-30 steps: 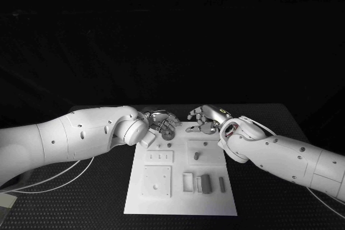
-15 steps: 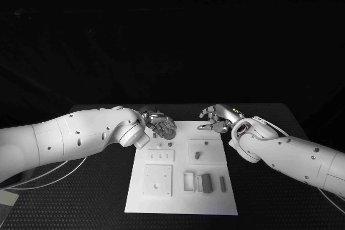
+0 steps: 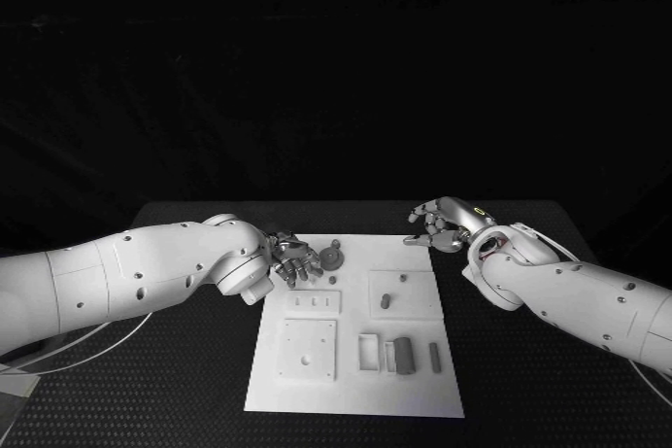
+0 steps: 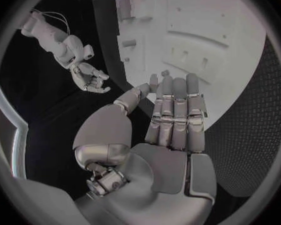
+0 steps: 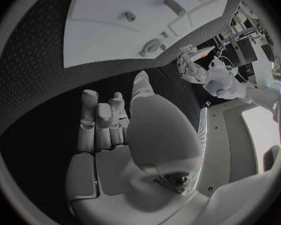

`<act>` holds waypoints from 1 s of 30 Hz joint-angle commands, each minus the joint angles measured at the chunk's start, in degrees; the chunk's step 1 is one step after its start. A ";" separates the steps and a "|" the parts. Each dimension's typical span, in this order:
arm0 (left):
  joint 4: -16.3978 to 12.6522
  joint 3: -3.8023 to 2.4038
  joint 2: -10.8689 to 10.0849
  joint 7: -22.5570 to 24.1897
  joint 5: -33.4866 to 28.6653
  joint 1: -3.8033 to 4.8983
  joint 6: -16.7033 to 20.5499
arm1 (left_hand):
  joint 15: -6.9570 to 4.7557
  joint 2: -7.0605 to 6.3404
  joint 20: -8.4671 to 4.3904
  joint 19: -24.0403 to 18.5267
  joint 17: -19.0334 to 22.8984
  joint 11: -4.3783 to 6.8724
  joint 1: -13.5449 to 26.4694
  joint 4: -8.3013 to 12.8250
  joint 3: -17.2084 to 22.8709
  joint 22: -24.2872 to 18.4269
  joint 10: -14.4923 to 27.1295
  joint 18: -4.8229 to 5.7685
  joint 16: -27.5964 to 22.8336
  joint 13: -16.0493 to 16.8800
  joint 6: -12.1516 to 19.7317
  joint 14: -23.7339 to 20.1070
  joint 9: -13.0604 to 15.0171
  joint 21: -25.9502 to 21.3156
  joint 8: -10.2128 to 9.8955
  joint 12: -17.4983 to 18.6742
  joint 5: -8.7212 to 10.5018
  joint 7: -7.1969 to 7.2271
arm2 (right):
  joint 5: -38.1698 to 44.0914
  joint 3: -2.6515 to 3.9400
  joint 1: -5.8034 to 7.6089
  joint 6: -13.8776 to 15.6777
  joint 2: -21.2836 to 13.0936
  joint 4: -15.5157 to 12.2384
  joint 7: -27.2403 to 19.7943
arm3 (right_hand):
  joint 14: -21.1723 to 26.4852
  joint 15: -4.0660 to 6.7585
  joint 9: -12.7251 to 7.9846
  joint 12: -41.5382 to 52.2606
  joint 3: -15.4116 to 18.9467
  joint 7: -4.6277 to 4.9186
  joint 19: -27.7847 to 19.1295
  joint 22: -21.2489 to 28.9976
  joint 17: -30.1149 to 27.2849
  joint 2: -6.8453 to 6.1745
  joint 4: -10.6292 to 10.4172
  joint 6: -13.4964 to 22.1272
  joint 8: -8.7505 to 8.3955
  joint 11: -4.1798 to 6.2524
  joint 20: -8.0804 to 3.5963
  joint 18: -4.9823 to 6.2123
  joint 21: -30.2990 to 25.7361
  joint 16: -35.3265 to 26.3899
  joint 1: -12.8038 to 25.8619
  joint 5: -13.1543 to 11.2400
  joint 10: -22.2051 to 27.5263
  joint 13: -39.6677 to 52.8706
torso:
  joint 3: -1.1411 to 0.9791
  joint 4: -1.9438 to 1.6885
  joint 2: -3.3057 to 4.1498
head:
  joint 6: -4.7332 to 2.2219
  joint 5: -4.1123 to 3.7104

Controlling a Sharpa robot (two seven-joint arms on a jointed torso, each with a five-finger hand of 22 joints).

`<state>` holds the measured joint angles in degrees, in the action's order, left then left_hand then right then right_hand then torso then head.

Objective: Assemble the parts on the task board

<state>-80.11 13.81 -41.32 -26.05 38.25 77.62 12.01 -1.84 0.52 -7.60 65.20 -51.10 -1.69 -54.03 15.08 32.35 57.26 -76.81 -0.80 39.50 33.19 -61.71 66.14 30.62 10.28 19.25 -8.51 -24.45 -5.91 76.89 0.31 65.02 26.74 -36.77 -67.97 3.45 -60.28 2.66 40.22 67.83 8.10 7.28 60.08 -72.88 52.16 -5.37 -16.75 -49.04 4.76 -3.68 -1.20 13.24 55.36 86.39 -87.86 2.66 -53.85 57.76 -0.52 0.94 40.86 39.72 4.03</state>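
**Hands hover at the far end of the board**

The white task board [image 3: 351,370] lies in the middle of the black table [image 3: 168,370], its long axis running from near edge to far edge. Small grey parts [image 3: 402,355] stand near its front, lengthwise. The left hand [image 3: 294,259], fingers bent and empty, hangs over the far-left corner. The right hand [image 3: 441,224], fingers loosely curled and holding nothing, hangs just beyond the far-right corner.

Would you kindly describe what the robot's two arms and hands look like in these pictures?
Both arms are glossy white rounded shells dotted with small dark screw holes. The left arm has thin white cables trailing beneath it onto the table; the right arm carries a white cable looped round its wrist. The left hand and right hand are silver metal, with segmented fingers and smooth palm plates.
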 commanded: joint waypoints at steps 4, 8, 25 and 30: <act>-0.91 -0.05 -0.50 -2.97 3.52 -1.14 -2.67 | -0.61 0.36 -0.39 0.92 -0.20 1.20 0.55 1.18 1.23 1.00 -1.99 0.77 1.42 0.40 -2.33 0.21 0.94 0.74 0.64 -0.82 -1.13 1.82 | -0.28 0.06 0.02 0.45 0.11 0.06 -0.86 | 0.09 -0.26 0.09 0.05 -0.45 2.98 -0.25 0.08 -0.08 -0.26 -0.04 2.57 0.15 -0.11 0.12 1.49 -0.21 -0.31 -0.26 -0.02 0.21 -0.09 | 0.01 0.01 -0.27 | 0.40 0.38; -1.16 -0.05 -0.53 -3.13 5.00 -1.50 -1.84 | -0.81 0.29 -0.59 1.18 -0.26 1.38 0.77 1.19 1.27 1.56 -2.24 0.76 2.15 0.64 -2.60 0.30 1.13 0.97 0.84 -1.22 -1.59 1.97 | -0.31 0.07 0.02 0.49 0.02 -0.01 -0.89 | 0.10 -0.26 0.10 0.05 -0.45 2.98 -0.26 0.08 -0.09 -0.28 -0.04 2.56 0.15 -0.11 0.13 1.49 -0.21 -0.31 -0.24 -0.02 0.22 -0.10 | 0.02 0.03 -0.19 | 0.36 0.38; -1.52 -0.04 0.38 -3.95 11.76 -3.22 0.32 | -1.45 -0.82 -1.24 1.93 -0.19 1.95 1.21 1.24 1.41 3.90 -2.64 0.78 5.11 1.77 -3.46 0.35 1.83 1.72 1.86 -3.15 -5.32 2.54 | -0.56 0.21 0.09 0.52 -0.30 -0.54 -0.78 | 0.14 -0.24 0.17 0.06 -0.50 2.95 -0.31 0.07 -0.13 -0.35 -0.05 2.49 0.18 -0.08 0.17 1.49 -0.21 -0.31 -0.12 -0.01 0.24 -0.16 | 0.01 0.05 0.00 | 0.57 -0.04; -1.35 -0.04 0.98 -3.76 13.96 -3.59 0.53 | -1.52 -1.42 -1.31 2.05 -0.11 2.02 1.20 1.11 1.39 4.17 -2.65 0.78 5.46 1.91 -3.57 0.36 1.91 1.78 2.00 -3.42 -5.35 2.62 | -0.58 0.22 0.09 0.52 -0.23 -0.59 -0.75 | 0.15 -0.23 0.19 0.06 -0.53 2.95 -0.32 0.07 -0.15 -0.31 -0.07 2.49 0.17 -0.08 0.20 1.49 -0.20 -0.31 0.01 -0.02 0.25 -0.20 | -0.01 0.06 0.02 | 0.55 -0.09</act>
<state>-81.40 13.80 -40.54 -29.98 49.43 74.12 11.88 -2.78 -0.59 -8.50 66.72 -51.27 -1.19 -52.55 15.16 32.37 61.37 -77.71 -0.78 44.62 35.01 -62.54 66.85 30.62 11.81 21.04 -11.71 -29.68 -5.50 76.41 0.49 65.09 26.94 -37.06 -68.46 3.14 -60.28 2.67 40.31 67.83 7.95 7.59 59.88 -72.89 52.06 -5.36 -16.91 -48.95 4.76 -3.67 -1.00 13.25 55.35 86.40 -87.86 2.66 -53.84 57.63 -0.49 1.00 40.86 40.28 3.96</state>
